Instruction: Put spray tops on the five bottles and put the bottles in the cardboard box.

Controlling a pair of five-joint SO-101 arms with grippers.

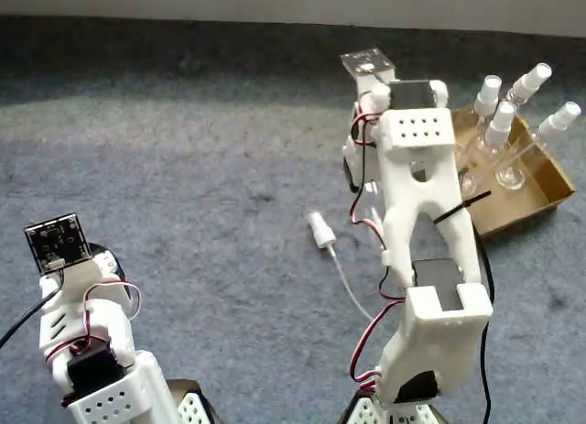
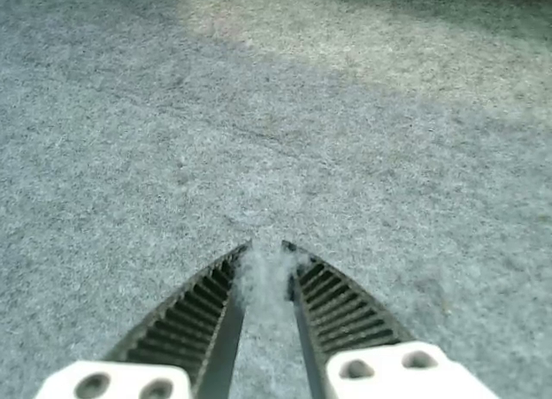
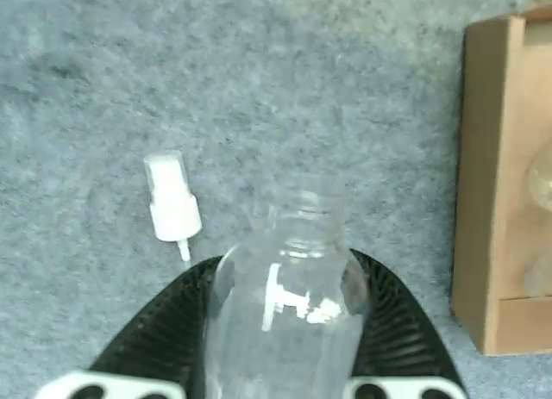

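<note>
Clear glossy plastic bottle (image 3: 289, 313), smooth white plastic spray top (image 3: 172, 205). Matt brown cardboard box (image 3: 483, 183). Rough grey fibrous cloth table cover (image 2: 276, 115).

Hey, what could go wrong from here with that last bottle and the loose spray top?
The open-necked bottle in the right gripper is smooth and clear, so it may slip or twist when a top is pushed on. The spray top lies flat on the carpet with a thin tube, awkward to grab and thread. The box already holds four leaning bottles that a fifth could knock.
</note>
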